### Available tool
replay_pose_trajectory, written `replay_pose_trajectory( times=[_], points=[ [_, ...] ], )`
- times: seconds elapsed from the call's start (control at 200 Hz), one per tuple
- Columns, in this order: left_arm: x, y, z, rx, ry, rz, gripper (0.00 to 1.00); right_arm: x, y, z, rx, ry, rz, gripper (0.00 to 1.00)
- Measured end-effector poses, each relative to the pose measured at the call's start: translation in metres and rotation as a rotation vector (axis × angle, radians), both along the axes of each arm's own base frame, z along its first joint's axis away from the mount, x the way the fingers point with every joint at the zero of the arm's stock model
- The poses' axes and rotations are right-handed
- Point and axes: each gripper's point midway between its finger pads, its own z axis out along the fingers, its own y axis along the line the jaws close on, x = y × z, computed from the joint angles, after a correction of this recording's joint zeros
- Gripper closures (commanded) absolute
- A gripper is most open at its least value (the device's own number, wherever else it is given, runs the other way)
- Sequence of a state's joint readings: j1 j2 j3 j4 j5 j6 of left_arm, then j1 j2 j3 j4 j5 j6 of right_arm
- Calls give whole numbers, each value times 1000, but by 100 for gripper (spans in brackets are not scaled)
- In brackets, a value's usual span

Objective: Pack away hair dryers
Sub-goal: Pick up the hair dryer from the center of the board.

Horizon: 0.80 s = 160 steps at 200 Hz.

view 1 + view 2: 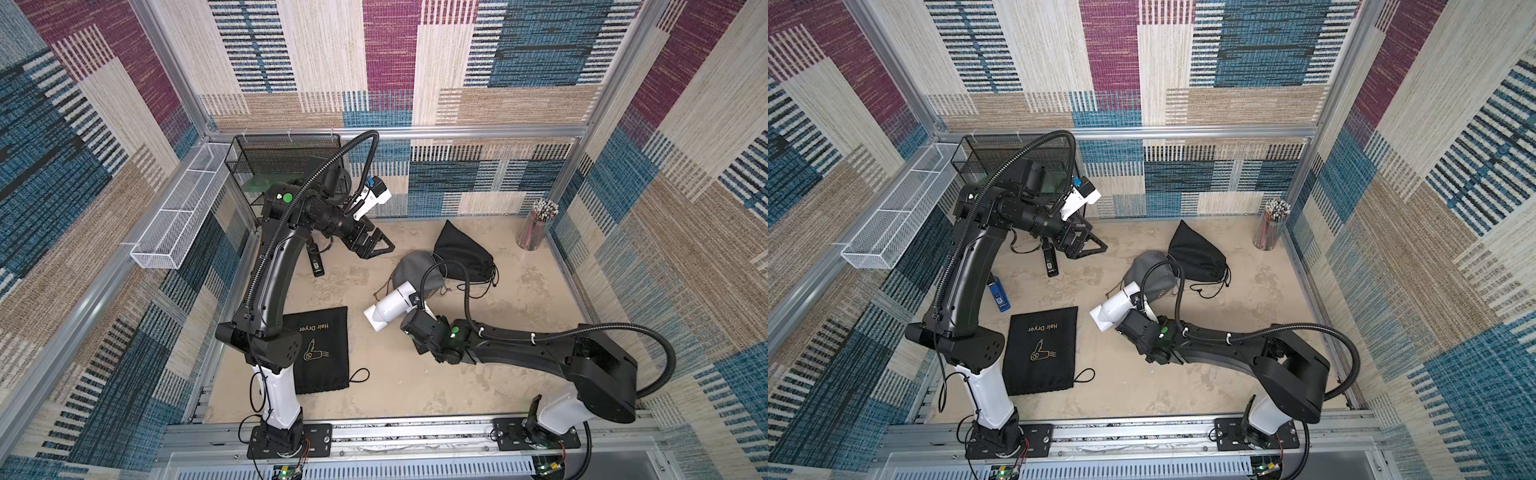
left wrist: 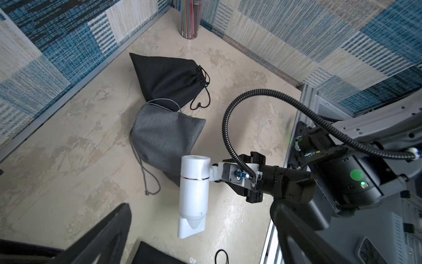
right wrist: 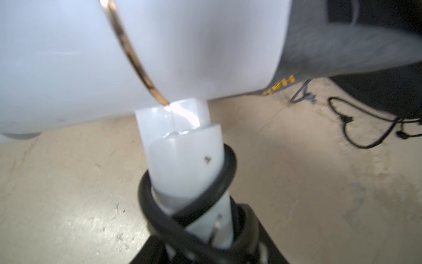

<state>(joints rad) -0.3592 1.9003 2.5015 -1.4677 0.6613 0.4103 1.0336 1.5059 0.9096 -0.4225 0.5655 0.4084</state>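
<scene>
Partly hidden: handle of white hair dryer (image 2: 194,189) buried in right hand (image 1: 412,310), which is clamped round it and its coiled black cord (image 3: 187,205); nozzle cut off in right wrist view. Mid-worktop (image 1: 519,332), barrel slantwise, nozzle toward flat black pouch (image 1: 322,349), rear just beside grey pouch (image 1: 411,270). Left hand (image 1: 376,246) spread wide, empty.

The flat black pouch (image 1: 322,353) carries gold lettering "Hair Dryer", upside down in both top views.
</scene>
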Motion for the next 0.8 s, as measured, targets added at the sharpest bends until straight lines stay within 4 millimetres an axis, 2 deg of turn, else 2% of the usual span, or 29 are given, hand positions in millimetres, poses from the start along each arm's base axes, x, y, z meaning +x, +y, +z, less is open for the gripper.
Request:
replay_pose_trajectory(
  times=[0.24,0.411,0.601,0.801],
  points=[
    [-29,-24,-14,-16,114,-112,0,17,-14,80,57,-298,17,100],
    [-49,-36,-25,1,170,-191,0,21,-26,121,43,-437,18,100],
    [-50,-44,-36,18,207,-214,1,20,-39,148,11,-514,-4,100],
    [-48,-48,-21,-4,125,-242,0,13,-35,156,9,-539,12,100]
  ],
)
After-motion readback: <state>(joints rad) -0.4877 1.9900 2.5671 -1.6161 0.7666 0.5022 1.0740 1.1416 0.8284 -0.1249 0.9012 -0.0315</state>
